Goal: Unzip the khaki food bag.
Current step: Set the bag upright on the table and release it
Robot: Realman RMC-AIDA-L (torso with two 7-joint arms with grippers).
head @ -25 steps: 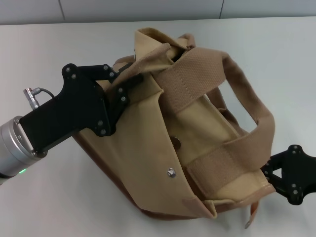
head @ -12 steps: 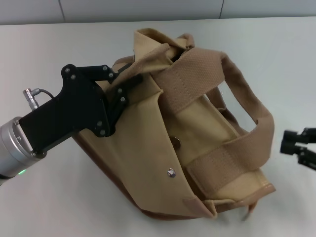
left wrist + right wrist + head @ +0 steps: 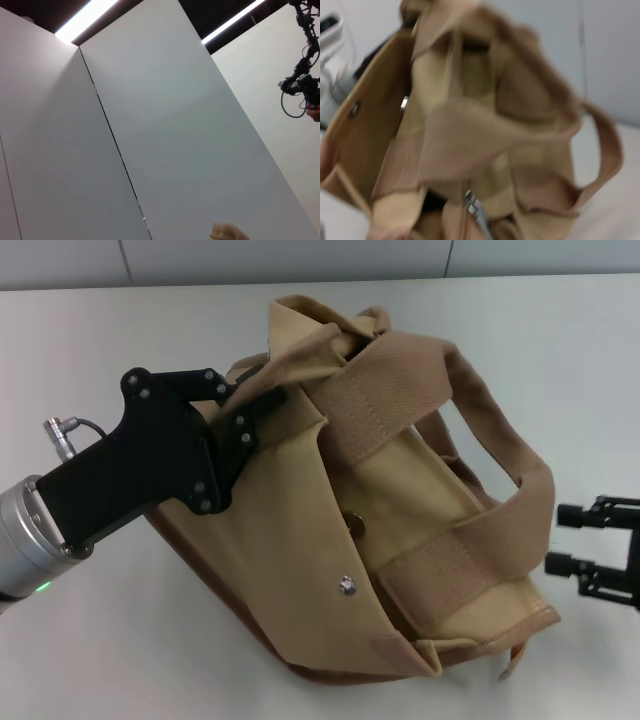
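The khaki food bag (image 3: 400, 500) lies tilted on the white table, its two wide webbing handles on top and a silver snap (image 3: 346, 587) on its side flap. My left gripper (image 3: 262, 405) is shut on the fabric at the bag's upper left edge. My right gripper (image 3: 562, 538) is open and empty, just to the right of the bag's lower end and apart from it. In the right wrist view the bag (image 3: 470, 130) fills the picture, with a silver zipper pull (image 3: 475, 207) near its top opening. The left wrist view shows a scrap of tan fabric (image 3: 227, 232).
The white table (image 3: 120, 640) surrounds the bag, with a grey wall strip (image 3: 300, 258) behind it. A loose tan strap end (image 3: 512, 662) hangs by the bag's lower right corner. The left wrist view shows wall panels (image 3: 175, 125) and ceiling lights.
My right gripper has left the bag's lower right corner, moved right and up, and now stands open facing the bag. The left gripper keeps its hold.
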